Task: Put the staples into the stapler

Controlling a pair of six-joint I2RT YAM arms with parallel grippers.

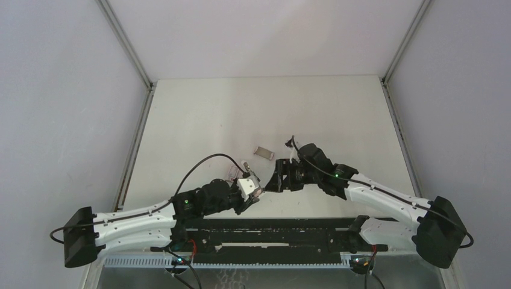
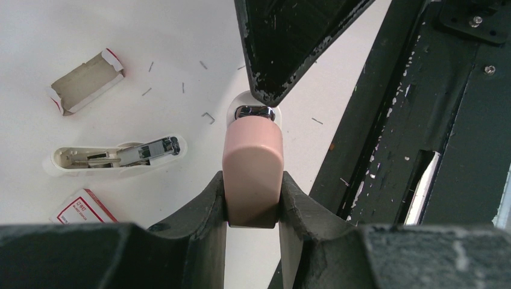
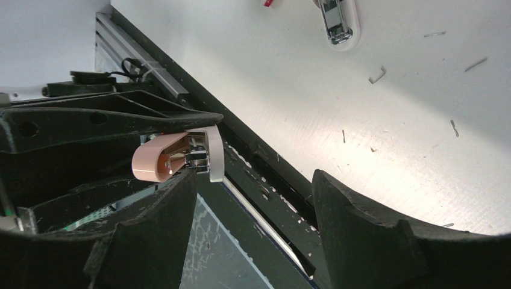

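Observation:
My left gripper (image 2: 252,195) is shut on a pink stapler (image 2: 252,162), which stands up between the fingers with its chrome nose on top. It also shows in the right wrist view (image 3: 172,159), partly opened, pink lid apart from white base. My right gripper (image 3: 253,205) is open, and one fingertip (image 2: 274,72) sits right at the stapler's nose. A red-and-white staple box (image 2: 84,208) lies on the table at the left. In the top view the two grippers meet near the table's front edge, the left one (image 1: 253,191) and the right one (image 1: 274,179).
A second, white stapler (image 2: 117,155) lies open on the table. An emptied cardboard staple box (image 2: 87,81) lies beyond it and also shows in the top view (image 1: 263,152). Loose staples (image 2: 208,117) are scattered about. The black base rail (image 1: 271,232) runs along the near edge.

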